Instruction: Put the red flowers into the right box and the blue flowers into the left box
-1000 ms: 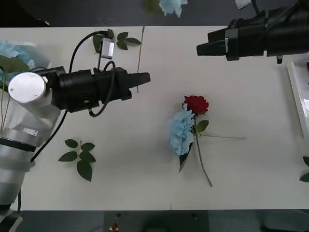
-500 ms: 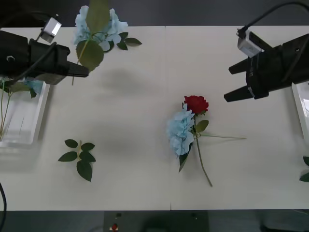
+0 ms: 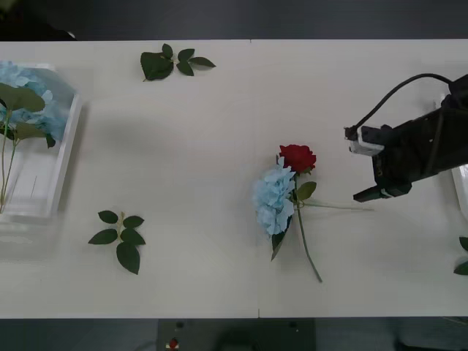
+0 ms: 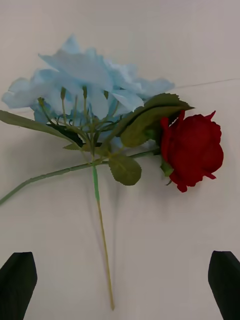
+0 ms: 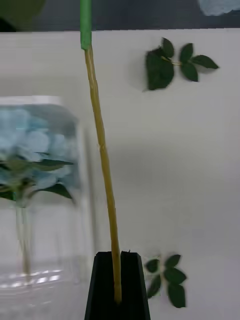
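Left wrist view: the left gripper [image 5: 117,280] is seen clenched on a thin, knobbly tan stem [image 5: 102,150], which rises straight from between the black fingers to a green sleeve at its upper end. Beyond it, the left box [image 5: 86,165], a translucent tray with glossy walls, is set on the matt cream table [image 5: 180,165], and a pale blue flower [image 5: 30,150] with dark leaves is laid inside. Two loose leaf sprigs [image 5: 177,62] are scattered on the table near it. In the front view the right gripper [image 3: 373,170] is held over the table's right part, black and blocky with a looping cable, just beside the tip of a stem. In the right wrist view its two black fingertips [image 4: 19,280] are spread wide and nothing is gripped between them. Ahead of them a puffy blue cluster [image 4: 85,80] of papery petals and a deep red rose [image 4: 192,150], tight and velvety, are laid together on the table, their thin green stems crossed. A sliver of the right box [image 3: 461,183], plain white, is seen at the table's right edge.
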